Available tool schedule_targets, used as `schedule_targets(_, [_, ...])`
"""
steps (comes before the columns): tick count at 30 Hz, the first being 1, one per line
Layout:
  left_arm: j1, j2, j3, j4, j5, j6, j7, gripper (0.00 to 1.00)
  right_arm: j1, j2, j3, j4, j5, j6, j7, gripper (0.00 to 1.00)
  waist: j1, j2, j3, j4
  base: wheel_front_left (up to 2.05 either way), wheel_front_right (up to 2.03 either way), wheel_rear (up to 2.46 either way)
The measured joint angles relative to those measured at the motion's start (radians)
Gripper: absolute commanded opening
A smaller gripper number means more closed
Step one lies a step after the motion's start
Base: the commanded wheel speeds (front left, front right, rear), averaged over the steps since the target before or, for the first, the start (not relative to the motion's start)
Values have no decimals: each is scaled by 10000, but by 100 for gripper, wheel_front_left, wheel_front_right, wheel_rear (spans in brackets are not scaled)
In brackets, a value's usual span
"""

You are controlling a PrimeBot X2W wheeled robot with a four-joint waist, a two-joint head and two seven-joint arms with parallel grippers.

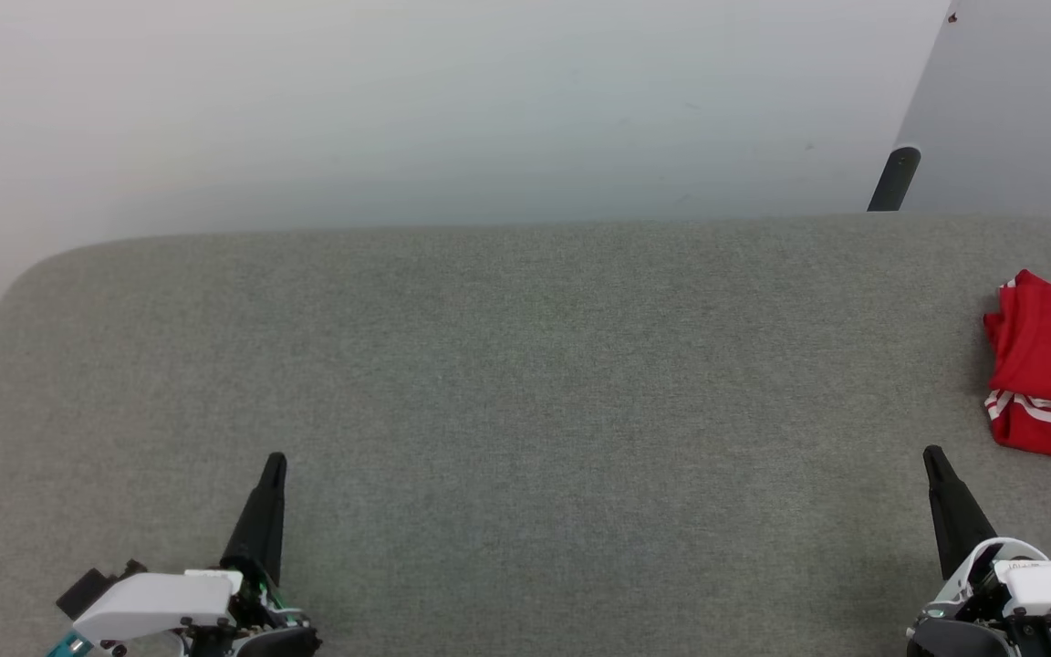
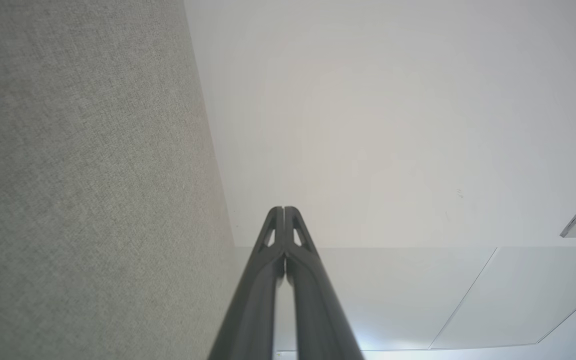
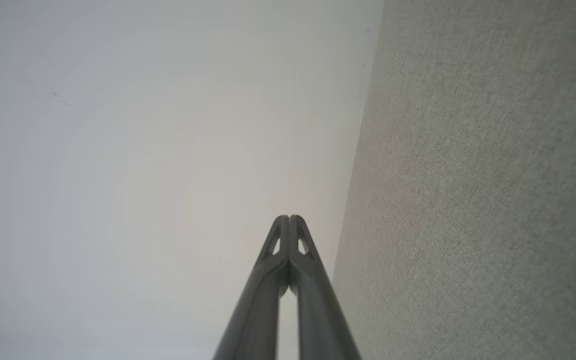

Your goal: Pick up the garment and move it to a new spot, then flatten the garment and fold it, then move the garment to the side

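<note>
The garment (image 1: 1050, 370), red with white striped trim, lies folded in a compact bundle at the right edge of the grey table (image 1: 525, 383), partly cut off by the head view's border. My left gripper (image 1: 275, 461) is held up above the table at the near left, shut and empty, its fingertips pressed together (image 2: 284, 209). At the near right my right gripper (image 1: 932, 453) is shut and empty too (image 3: 289, 218), a short way in front of and left of the garment. Both point toward the far wall.
A pale wall (image 1: 452, 100) rises behind the table's far edge. A dark table leg or post (image 1: 894, 179) and a light grey panel (image 1: 1018, 109) stand at the back right. The table's corners are rounded.
</note>
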Motion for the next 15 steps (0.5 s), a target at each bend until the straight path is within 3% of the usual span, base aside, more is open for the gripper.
schedule_targets(15, [-11, -12, 2, 2, -27, 0, 4, 0, -82, 19, -10, -12, 40, 0, 0, 0, 0, 0, 1, 1, 0, 0, 0])
